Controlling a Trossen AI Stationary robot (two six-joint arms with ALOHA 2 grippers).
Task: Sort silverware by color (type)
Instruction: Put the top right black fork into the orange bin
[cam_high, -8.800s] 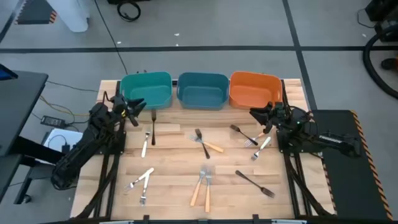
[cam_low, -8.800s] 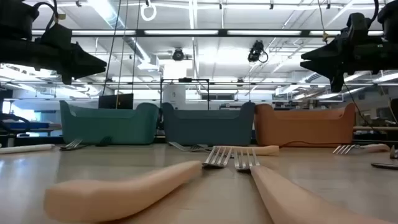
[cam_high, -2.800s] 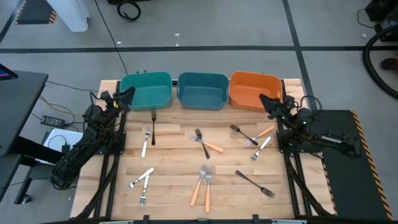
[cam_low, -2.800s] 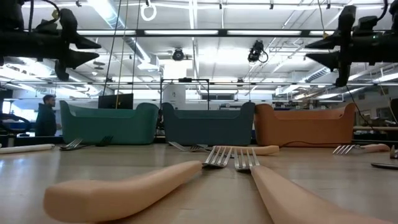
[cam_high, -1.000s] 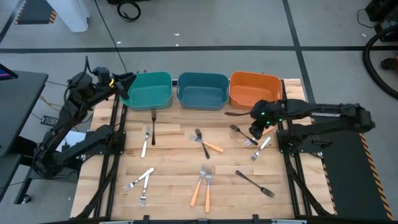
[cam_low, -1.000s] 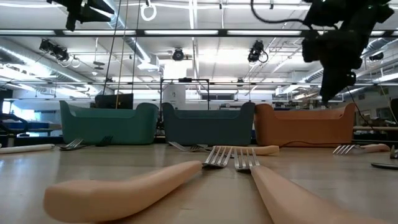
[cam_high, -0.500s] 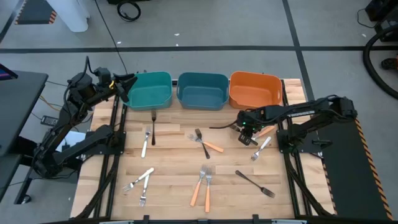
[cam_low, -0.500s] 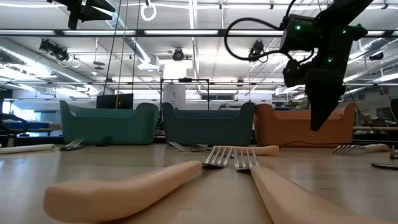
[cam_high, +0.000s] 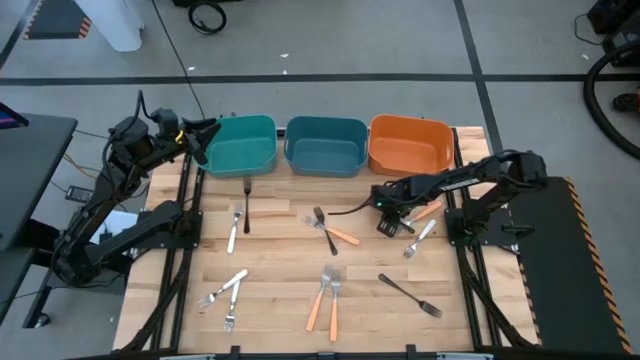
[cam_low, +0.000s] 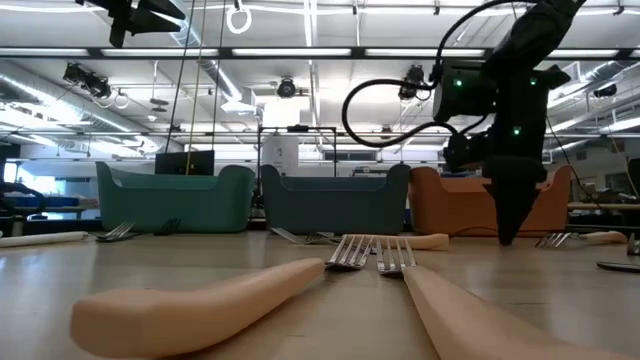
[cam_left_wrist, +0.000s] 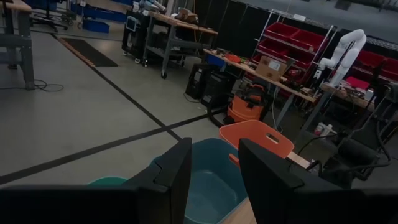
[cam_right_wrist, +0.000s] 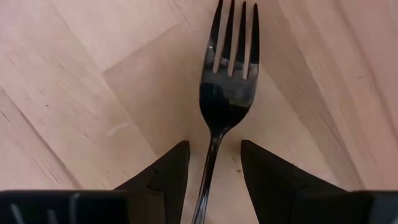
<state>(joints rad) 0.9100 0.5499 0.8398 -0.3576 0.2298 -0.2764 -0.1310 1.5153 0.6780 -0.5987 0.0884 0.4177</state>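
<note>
Several forks lie flat on the wooden table: silver ones, orange-handled ones and black ones. My right gripper points straight down, open, just above the table. The neck of one black fork lies between its fingers, apart from both; the tines point away from the gripper. In the high view this fork lies in front of the orange bin, mostly hidden under my right gripper. My left gripper is held high and level beside the teal bin, open and empty.
A blue bin stands between the teal and orange bins along the far edge. An orange-handled fork and a silver fork lie just right of my right gripper. A black fork lies toward the near right. Crossed forks lie at the centre.
My right gripper has come down from above the orange bin's front to just over the table, drifting toward the table's left and near edge. It has tipped until it points straight down over the black fork. The forks have not moved.
</note>
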